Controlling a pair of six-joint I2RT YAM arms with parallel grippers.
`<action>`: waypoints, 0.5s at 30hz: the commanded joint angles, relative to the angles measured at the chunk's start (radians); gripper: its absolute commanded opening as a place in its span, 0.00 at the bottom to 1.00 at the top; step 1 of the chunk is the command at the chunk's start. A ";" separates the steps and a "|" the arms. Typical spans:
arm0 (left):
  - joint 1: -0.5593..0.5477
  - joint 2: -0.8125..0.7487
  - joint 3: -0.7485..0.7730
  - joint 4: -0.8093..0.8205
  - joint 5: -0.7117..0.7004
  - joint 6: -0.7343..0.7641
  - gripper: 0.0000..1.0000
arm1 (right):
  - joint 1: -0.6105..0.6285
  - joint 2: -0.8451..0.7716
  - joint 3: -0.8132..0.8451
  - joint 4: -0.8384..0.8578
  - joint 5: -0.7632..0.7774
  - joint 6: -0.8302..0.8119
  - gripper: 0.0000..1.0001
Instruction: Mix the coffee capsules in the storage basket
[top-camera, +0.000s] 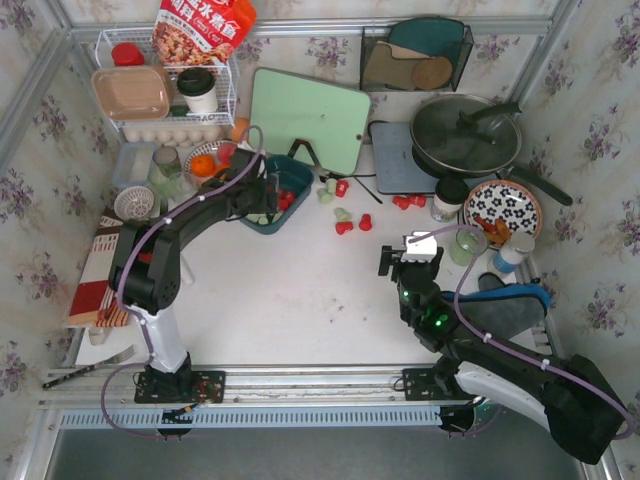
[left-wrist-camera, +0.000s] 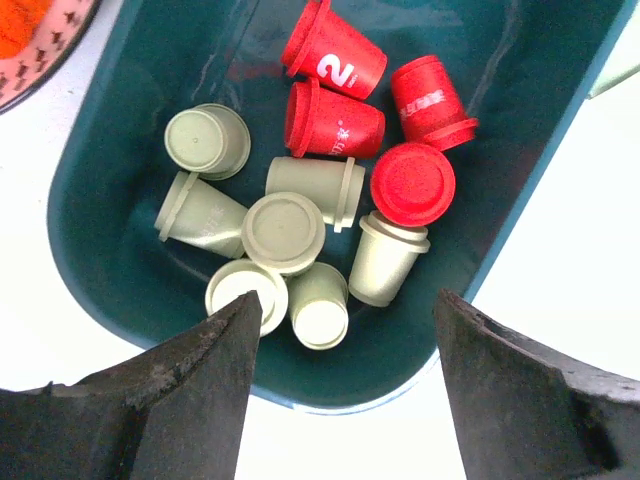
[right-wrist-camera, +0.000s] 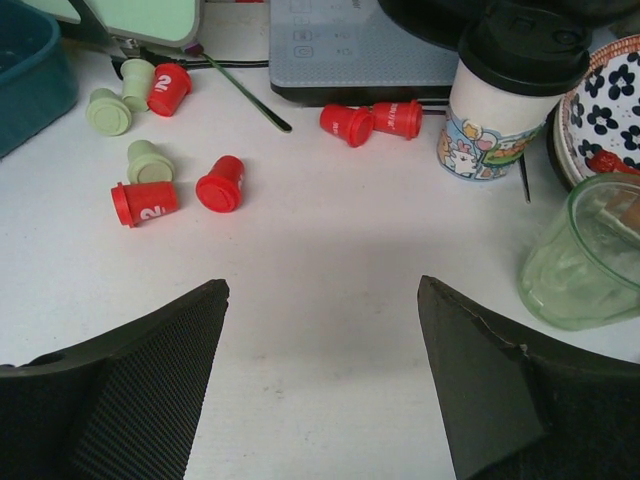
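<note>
The teal storage basket (top-camera: 296, 178) stands left of the table's middle. In the left wrist view its wall (left-wrist-camera: 120, 200) holds several pale green capsules (left-wrist-camera: 284, 232) on the near side and several red capsules (left-wrist-camera: 335, 125) on the far side, lying loosely in two clusters. My left gripper (left-wrist-camera: 347, 300) is open and empty, just above the basket's near rim (top-camera: 262, 203). Several red (right-wrist-camera: 146, 202) and green capsules (right-wrist-camera: 150, 160) lie loose on the table to the basket's right (top-camera: 344, 227). My right gripper (right-wrist-camera: 322, 283) is open and empty above bare table, short of them (top-camera: 405, 255).
A lidded paper cup (right-wrist-camera: 505, 100), a green glass (right-wrist-camera: 585, 255) and a patterned plate (right-wrist-camera: 610, 100) stand to the right. A grey hob (right-wrist-camera: 360, 40) with a pan (top-camera: 465, 135), a green cutting board (top-camera: 310, 120), a wire rack (top-camera: 165, 90) and a bowl of oranges (top-camera: 205, 160) line the back.
</note>
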 joint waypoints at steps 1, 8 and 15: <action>0.000 -0.064 -0.027 0.030 0.003 -0.001 0.72 | 0.000 0.031 0.021 0.038 -0.008 0.018 0.84; -0.015 -0.194 -0.099 0.022 -0.002 0.006 0.73 | -0.026 0.139 0.091 0.093 -0.103 0.058 0.84; -0.035 -0.331 -0.204 0.023 -0.022 0.009 0.73 | -0.114 0.394 0.269 0.076 -0.229 0.107 0.84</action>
